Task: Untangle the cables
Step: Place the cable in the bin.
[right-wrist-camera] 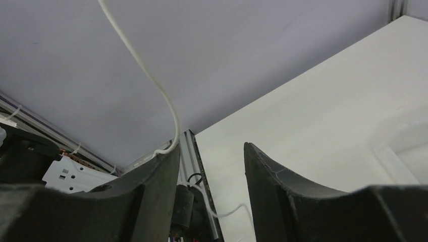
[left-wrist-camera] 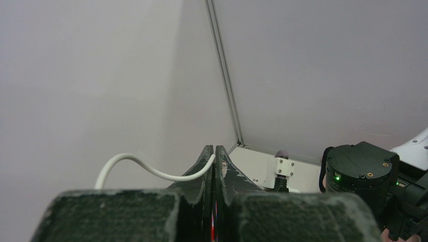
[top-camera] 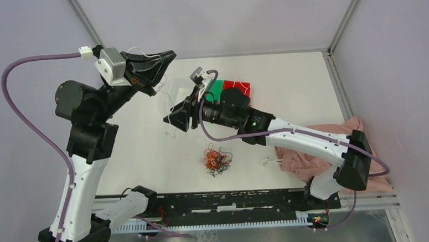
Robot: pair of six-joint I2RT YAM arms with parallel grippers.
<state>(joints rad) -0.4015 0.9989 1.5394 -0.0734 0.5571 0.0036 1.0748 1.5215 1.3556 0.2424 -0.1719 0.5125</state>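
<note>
Pinching a white wire (left-wrist-camera: pixel 123 156) in the left gripper (top-camera: pixel 171 54), right at the tips, pressed flat together with no gap. Looping out to one side from the pinch in the left wrist view. Raised high near the back wall, with a bent elbow and fingers pointing to the right.

Lower down and just across from it: the right gripper (right-wrist-camera: pixel 212 148), about half open and gripping nothing. Touching a thin white wire with one finger only. Looks like the same wire, but cannot tell for sure. Reaching in low from the right side, pointing left toward the other arm.

Down on the table (top-camera: pixel 288 95), well apart from both grippers: the tangle (top-camera: pixel 216 159), a small knot of orange and black curls near the front edge. Off to its right, a loose white bit (top-camera: pixel 269 162) just beside a pink cloth (top-camera: pixel 313 149). Behind the right arm, a green square (top-camera: pixel 217 90) and a red square (top-camera: pixel 238 86) side by side.

Probably very light, thin, bendy and springy. Likely to slip out of a weak pinch and to catch on the other curls. Best to grab one end, or a loop that sticks out, never the middle of the knot. Better to pull slowly and softly, so as not to drag the whole knot along.
</note>
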